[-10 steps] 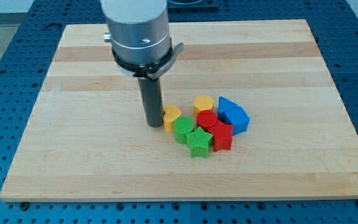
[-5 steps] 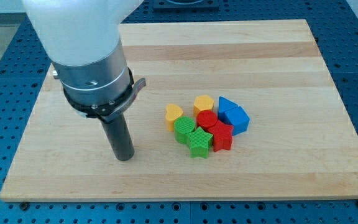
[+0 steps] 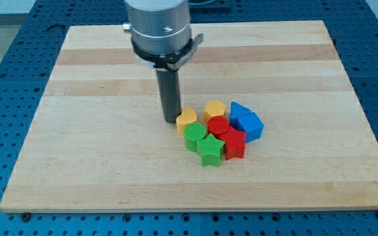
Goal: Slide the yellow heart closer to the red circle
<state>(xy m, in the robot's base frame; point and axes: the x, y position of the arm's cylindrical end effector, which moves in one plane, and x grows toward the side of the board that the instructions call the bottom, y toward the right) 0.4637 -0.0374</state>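
The yellow heart (image 3: 187, 119) lies on the wooden board (image 3: 97, 144), at the left edge of a tight cluster of blocks. The red circle (image 3: 218, 125) sits just to its right, in the middle of the cluster, with a small gap between them. My tip (image 3: 169, 120) stands on the board right beside the heart's upper left side, touching or nearly touching it. The rod rises from there to the grey arm body at the view's top.
Around the red circle are a yellow hexagon (image 3: 214, 109) above it, two blue blocks (image 3: 245, 120) on its right, a red star (image 3: 233, 142) below right, a green block (image 3: 194, 134) and a green star (image 3: 210, 150) below left.
My tip swung out to the lower left of the board, then came back to the heart's upper left side. The heart now sits slightly higher and closer to the red circle than before.
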